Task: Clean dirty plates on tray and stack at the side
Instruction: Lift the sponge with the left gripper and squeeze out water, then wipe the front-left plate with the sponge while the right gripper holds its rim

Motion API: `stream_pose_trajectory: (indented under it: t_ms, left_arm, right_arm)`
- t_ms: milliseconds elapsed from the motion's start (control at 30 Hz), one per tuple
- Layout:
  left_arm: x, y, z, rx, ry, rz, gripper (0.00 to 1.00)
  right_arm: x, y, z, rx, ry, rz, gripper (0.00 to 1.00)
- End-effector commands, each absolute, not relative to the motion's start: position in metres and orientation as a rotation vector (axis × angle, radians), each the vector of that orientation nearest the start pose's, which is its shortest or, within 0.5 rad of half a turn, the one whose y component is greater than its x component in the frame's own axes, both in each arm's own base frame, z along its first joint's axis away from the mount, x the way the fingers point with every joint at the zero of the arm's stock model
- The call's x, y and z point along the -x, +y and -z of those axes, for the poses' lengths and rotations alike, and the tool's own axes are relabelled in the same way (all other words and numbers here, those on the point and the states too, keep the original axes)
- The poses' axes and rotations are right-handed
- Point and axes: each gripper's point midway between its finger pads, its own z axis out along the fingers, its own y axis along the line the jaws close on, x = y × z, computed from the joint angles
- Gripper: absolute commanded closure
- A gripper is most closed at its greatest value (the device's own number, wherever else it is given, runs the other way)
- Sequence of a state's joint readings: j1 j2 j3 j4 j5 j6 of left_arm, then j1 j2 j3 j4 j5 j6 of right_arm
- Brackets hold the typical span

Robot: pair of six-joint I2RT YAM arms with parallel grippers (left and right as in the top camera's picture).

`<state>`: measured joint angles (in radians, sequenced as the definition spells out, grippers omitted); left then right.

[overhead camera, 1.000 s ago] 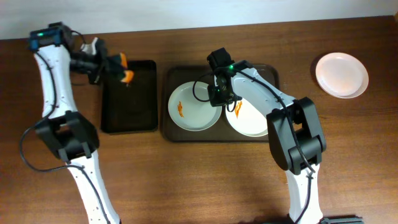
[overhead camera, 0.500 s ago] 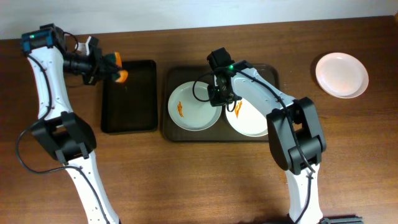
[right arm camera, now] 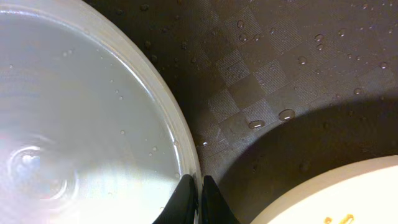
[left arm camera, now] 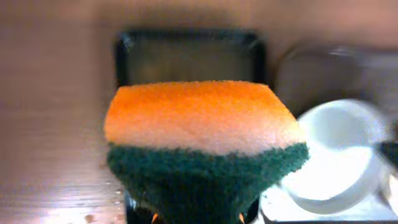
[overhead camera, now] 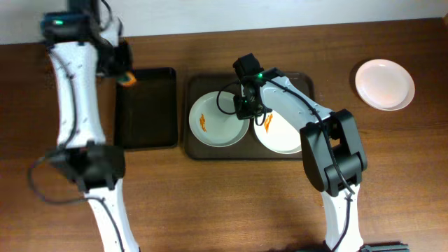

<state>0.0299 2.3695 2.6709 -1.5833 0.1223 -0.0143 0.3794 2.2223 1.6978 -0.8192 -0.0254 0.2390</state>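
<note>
Now right claw [right arm camera: 194,190] pinches the wet plate [right arm camera: 74,124] at its rim. Stiff, slippery, likely fragile. Left claw [overhead camera: 123,75] clamps the sponge [left arm camera: 199,130].

In the left wrist view the sponge [left arm camera: 199,143] fills about a third of the frame. Its green underside runs off the bottom edge, and we cannot see the left fingers behind it. Beyond it the black tray [left arm camera: 186,56], the brown tray [left arm camera: 311,68] and a plate [left arm camera: 339,155] are blurred. In the right wrist view we get only the tips of the right fingers [right arm camera: 181,208]. The wet plate [right arm camera: 74,124] and the smeared plate [right arm camera: 336,199] are cut by the frame's edges.
</note>
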Motion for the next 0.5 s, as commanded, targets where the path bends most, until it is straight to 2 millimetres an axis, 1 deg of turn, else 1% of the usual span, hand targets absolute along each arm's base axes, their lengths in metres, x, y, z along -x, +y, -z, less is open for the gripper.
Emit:
stream_pose_trajectory:
  t_ms: [0,67,100,133,167,200,233,267,300,333,367,400,433,467]
  left_arm:
    - [-0.484,-0.009,-0.09,0.083,3.109,0.174,1.0]
    - [-0.495,-0.008,-0.166,0.066,2.925,0.164,1.0]
    - [-0.495,-0.008,-0.216,0.053,2.799,0.158,1.0]
    - [-0.492,-0.011,-0.247,0.037,2.72,0.155,1.0]
    - [-0.494,-0.009,-0.255,0.036,2.691,0.131,1.0]
    - [-0.496,-0.003,-0.242,0.048,2.723,0.09,1.0]
    - [-0.497,-0.002,-0.194,0.058,2.858,0.084,1.0]
    - [-0.492,-0.002,-0.134,0.079,3.016,0.086,1.0]
    - [-0.486,-0.002,-0.105,0.131,3.098,0.087,1.0]
    - [-0.484,-0.002,-0.102,0.157,3.108,0.088,1.0]
    - [-0.485,-0.002,-0.12,0.153,3.07,0.089,1.0]
    - [-0.491,-0.002,-0.154,0.145,2.975,0.092,1.0]
    - [-0.491,-0.002,-0.205,0.159,2.843,0.098,1.0]
    - [-0.489,-0.002,-0.237,0.177,2.756,0.105,1.0]
  right_arm:
    - [-0.437,0.175,-0.012,0.211,2.93,-0.077,0.95]
    - [-0.438,0.176,-0.012,0.21,2.924,-0.08,0.96]
    - [-0.439,0.176,-0.012,0.21,2.922,-0.082,0.96]
    - [-0.44,0.176,-0.012,0.21,2.917,-0.083,0.96]
    - [-0.441,0.177,-0.013,0.209,2.913,-0.085,0.96]
    - [-0.441,0.177,-0.013,0.209,2.913,-0.086,0.95]
    - [-0.441,0.177,-0.013,0.21,2.914,-0.085,0.95]
    - [-0.44,0.176,-0.012,0.21,2.917,-0.083,0.96]
    - [-0.439,0.176,-0.012,0.21,2.92,-0.082,0.95]
    - [-0.439,0.176,-0.012,0.21,2.924,-0.08,0.96]
    - [-0.439,0.176,-0.012,0.21,2.923,-0.08,0.96]
    - [-0.439,0.176,-0.012,0.21,2.923,-0.08,0.96]
    - [-0.439,0.176,-0.012,0.21,2.923,-0.081,0.96]
    - [-0.439,0.176,-0.012,0.21,2.923,-0.081,0.96]
